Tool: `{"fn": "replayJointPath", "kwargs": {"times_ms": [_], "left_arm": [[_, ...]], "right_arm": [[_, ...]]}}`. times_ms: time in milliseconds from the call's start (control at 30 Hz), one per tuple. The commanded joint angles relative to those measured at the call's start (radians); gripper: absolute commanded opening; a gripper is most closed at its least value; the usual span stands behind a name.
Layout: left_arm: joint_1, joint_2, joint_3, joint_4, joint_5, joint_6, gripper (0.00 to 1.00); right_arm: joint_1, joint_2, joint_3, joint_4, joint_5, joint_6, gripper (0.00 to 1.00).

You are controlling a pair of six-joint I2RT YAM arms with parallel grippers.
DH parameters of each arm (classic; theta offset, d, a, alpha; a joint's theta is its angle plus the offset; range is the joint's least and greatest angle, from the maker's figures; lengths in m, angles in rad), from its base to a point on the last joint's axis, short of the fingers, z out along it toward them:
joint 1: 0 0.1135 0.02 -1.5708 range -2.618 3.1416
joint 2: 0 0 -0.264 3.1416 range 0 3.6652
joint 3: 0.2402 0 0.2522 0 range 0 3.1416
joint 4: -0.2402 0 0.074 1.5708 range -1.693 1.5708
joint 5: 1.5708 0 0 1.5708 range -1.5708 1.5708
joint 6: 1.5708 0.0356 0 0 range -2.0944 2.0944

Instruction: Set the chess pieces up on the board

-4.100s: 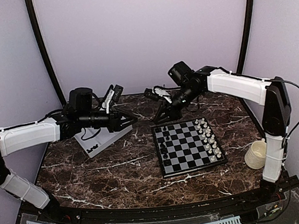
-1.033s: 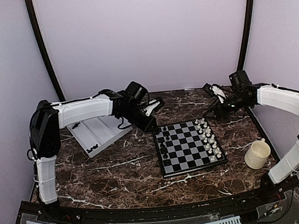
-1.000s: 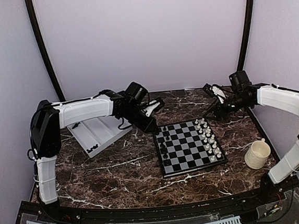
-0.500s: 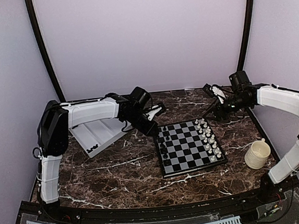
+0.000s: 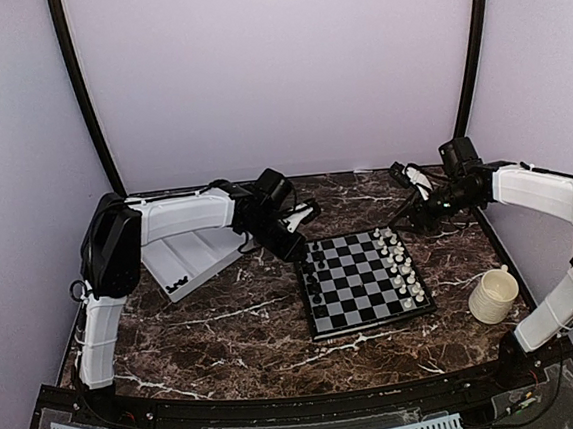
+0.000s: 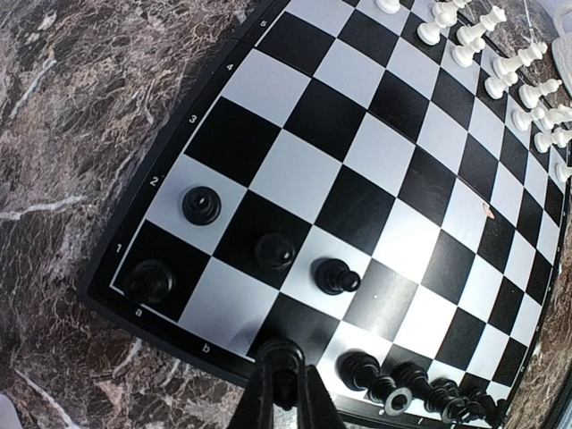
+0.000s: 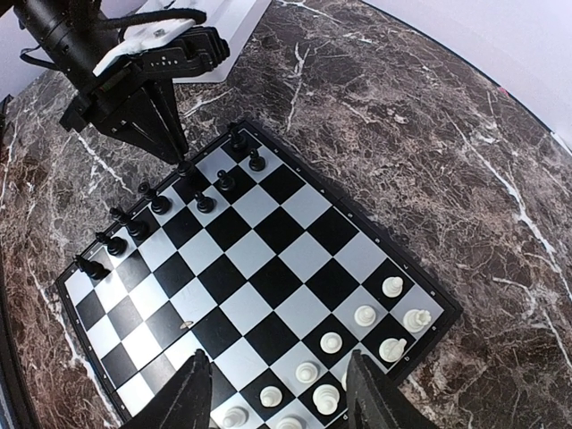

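Observation:
The board (image 5: 358,279) lies at the table's middle. Black chess pieces (image 5: 314,278) stand along its left edge, and white ones (image 5: 401,265) line the right. My left gripper (image 5: 296,252) hovers over the far left corner, shut on a small black piece (image 6: 284,386). The left wrist view has three black pawns (image 6: 274,250) and a corner piece (image 6: 148,281) just ahead of it. A row of black pieces (image 6: 420,386) stands to its right. My right gripper (image 7: 281,402) hangs open and empty above the white side (image 7: 357,315), seen from above (image 5: 407,214).
A white tray (image 5: 201,250) sits at the back left with several black pieces (image 5: 177,282) in its near corner. A cream cup (image 5: 492,295) stands right of the board. Dark marble table (image 5: 226,330) surrounds everything.
The left arm came from the tray to the board's far left corner and is still edging right. The right arm pulled back to the right rear and now holds still, its jaws slightly wider.

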Motion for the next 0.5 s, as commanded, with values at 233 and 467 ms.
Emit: {"fn": "replayJointPath", "kwargs": {"times_ms": [233, 467], "left_arm": [[-0.007, 0.027, 0.038, -0.021, 0.026, -0.024, 0.06], [-0.009, 0.04, 0.047, -0.025, 0.049, -0.026, 0.06]], "right_arm": [[0.0, 0.0, -0.013, 0.025, -0.014, -0.01, 0.53], [0.0, 0.006, -0.011, 0.023, -0.016, -0.013, 0.53]]}}
